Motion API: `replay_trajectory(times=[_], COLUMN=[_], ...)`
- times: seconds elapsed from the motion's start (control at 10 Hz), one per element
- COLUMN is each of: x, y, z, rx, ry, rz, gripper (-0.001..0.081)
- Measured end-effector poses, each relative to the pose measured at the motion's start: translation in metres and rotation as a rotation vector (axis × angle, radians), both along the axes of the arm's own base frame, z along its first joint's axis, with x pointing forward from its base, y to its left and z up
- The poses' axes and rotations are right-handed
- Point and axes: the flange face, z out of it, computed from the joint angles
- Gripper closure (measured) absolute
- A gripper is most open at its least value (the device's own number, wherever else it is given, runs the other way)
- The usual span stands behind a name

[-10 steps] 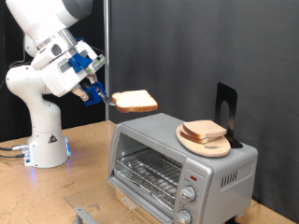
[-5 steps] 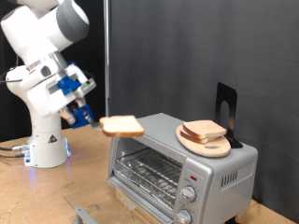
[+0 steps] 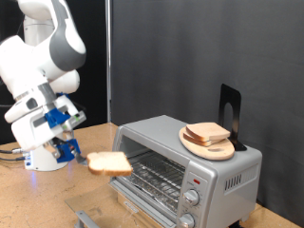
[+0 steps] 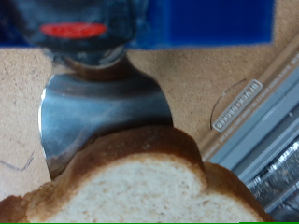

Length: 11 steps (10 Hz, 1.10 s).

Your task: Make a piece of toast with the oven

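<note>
My gripper [image 3: 84,156] is shut on a spatula that carries the piece of toast [image 3: 109,162], a pale slice with a tan crust, and holds it flat, low in front of the oven's open front, toward the exterior view's left. The silver oven [image 3: 214,173] stands at the right, with its wire rack [image 3: 152,175] showing inside and its knobs [image 3: 193,198] at the right. In the wrist view the toast [image 4: 140,187] fills the lower part. The spatula's metal blade [image 4: 98,107] lies against it. The oven's edge [image 4: 271,140] is close beside it.
A round wooden board [image 3: 211,145] with two more bread slices [image 3: 206,133] lies on the oven's top, next to a black stand [image 3: 230,112]. The robot's white base [image 3: 43,152] stands at the left on the wooden table [image 3: 38,199]. A grey bar [image 3: 84,218] shows at the bottom edge.
The gripper has carried the toast down and to the exterior view's left, from above the oven's top corner to rack height in front of the oven.
</note>
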Motion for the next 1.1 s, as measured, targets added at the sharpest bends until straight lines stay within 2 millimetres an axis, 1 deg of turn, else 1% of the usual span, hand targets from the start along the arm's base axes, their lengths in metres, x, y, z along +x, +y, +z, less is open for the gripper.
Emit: replay_trajectory(times=[0.2, 0.3, 0.6, 0.8, 1.1], x=[0.002, 0.005, 0.003, 0.004, 0.01], y=[0.0, 0.001, 0.005, 0.018, 0.046], z=[-0.019, -0.023, -0.027, -0.03, -0.035], rx=[-0.006, -0.005, 0.002, 0.006, 0.006], ry=[0.033, 0.041, 0.051, 0.05, 0.04], rz=[0.0, 0.004, 0.034, 0.113, 0.194], gripper=[0.0312, 0.0312, 0.0312, 0.0312, 0.0312])
